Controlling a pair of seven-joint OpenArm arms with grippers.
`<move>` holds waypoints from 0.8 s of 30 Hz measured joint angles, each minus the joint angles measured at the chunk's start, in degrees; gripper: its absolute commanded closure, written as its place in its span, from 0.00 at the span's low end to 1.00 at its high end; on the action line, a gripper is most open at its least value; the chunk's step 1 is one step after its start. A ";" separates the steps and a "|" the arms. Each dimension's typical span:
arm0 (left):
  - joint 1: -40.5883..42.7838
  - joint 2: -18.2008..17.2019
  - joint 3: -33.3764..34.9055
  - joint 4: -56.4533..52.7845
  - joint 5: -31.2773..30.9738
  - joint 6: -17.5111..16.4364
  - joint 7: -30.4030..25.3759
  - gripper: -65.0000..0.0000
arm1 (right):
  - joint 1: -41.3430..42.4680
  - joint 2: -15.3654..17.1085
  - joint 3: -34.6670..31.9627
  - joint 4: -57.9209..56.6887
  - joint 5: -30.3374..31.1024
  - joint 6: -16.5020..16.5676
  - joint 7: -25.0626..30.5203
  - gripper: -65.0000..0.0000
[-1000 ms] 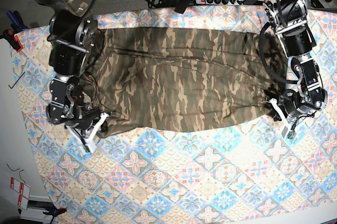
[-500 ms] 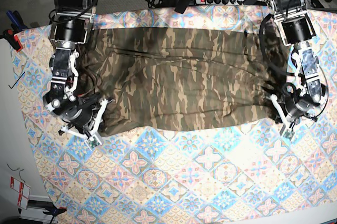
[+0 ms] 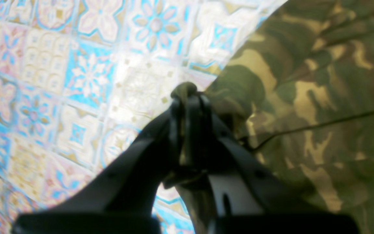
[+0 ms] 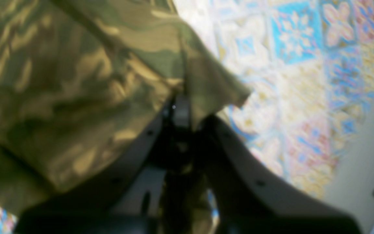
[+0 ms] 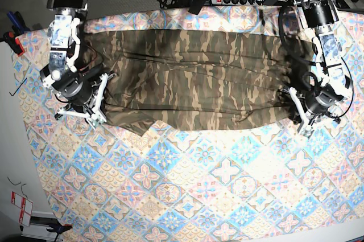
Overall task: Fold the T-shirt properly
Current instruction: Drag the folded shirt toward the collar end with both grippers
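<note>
Nearest, both grippers are pinching the soft brown-and-olive camouflage T-shirt (image 5: 193,80): the left gripper (image 3: 187,97) clamping its left edge, the right gripper (image 4: 179,107) its right, likely keeping the fold taut across the pastel patterned tabletop (image 5: 227,196).

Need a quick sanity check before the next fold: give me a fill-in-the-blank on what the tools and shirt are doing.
1. The left tool is shut on the ____.
2. The T-shirt has a ____ pattern.
3. The right tool grips the shirt at the base view's ____ end.
4. The shirt lies on a patterned ____.

Missing words: T-shirt; camouflage; right; tablecloth
</note>
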 measured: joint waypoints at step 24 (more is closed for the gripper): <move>5.35 0.09 -7.32 0.09 -0.44 -0.33 -0.46 1.00 | -14.05 -2.73 16.81 6.95 1.33 0.59 8.52 0.96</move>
